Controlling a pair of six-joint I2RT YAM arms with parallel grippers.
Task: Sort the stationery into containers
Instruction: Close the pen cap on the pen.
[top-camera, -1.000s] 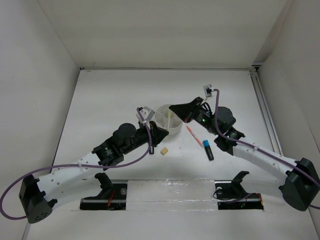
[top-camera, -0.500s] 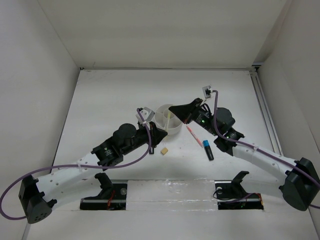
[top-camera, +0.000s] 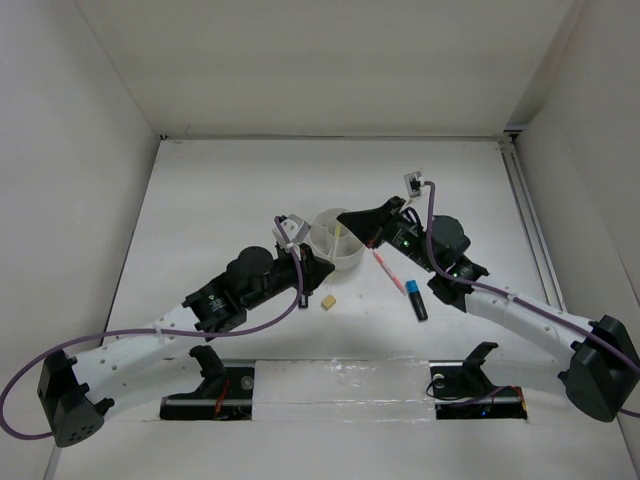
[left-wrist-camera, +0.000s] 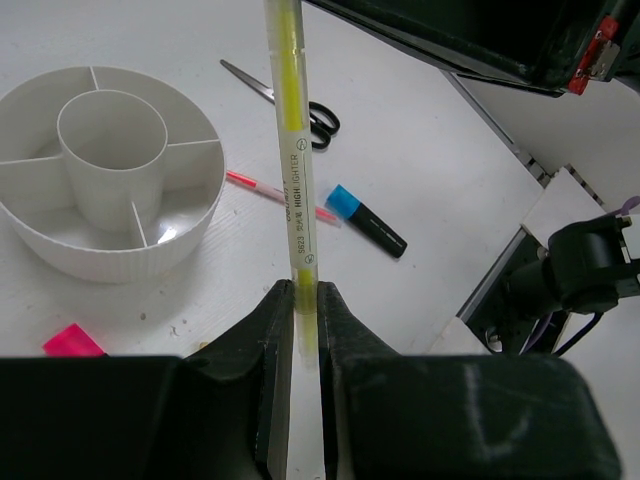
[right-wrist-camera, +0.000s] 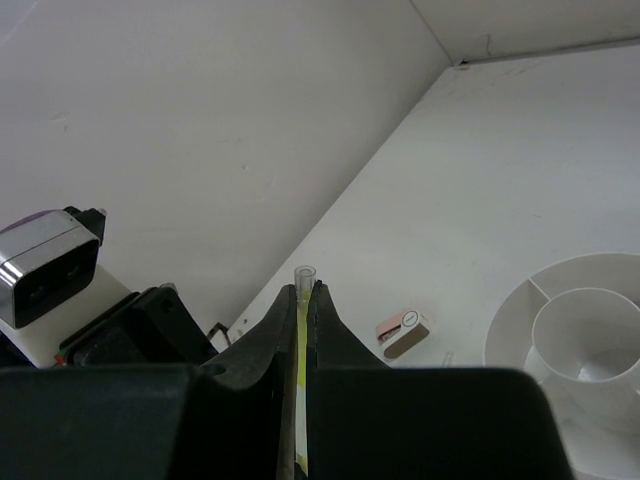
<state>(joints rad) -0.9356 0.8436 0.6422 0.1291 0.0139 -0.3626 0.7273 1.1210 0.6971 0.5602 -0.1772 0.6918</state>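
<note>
Highlighter (left-wrist-camera: 297, 190) bridges left end effector (left-wrist-camera: 307, 296) and right end effector (right-wrist-camera: 304, 292), both clenched on it, near organizer (left-wrist-camera: 70, 250).

You have a white ribbed organizer (left-wrist-camera: 110, 250), a clear yellow-cored pen (left-wrist-camera: 293, 150), a pink pen (left-wrist-camera: 262, 187), a black marker (left-wrist-camera: 372, 222) with blue cap, black-handled scissors (left-wrist-camera: 318, 118) and a tan eraser (top-camera: 327, 301).

The right gripper (top-camera: 346, 217) stays almost still above the white organizer (top-camera: 346, 261). The left gripper (top-camera: 318, 264) moves only very slightly, toward the organizer.
</note>
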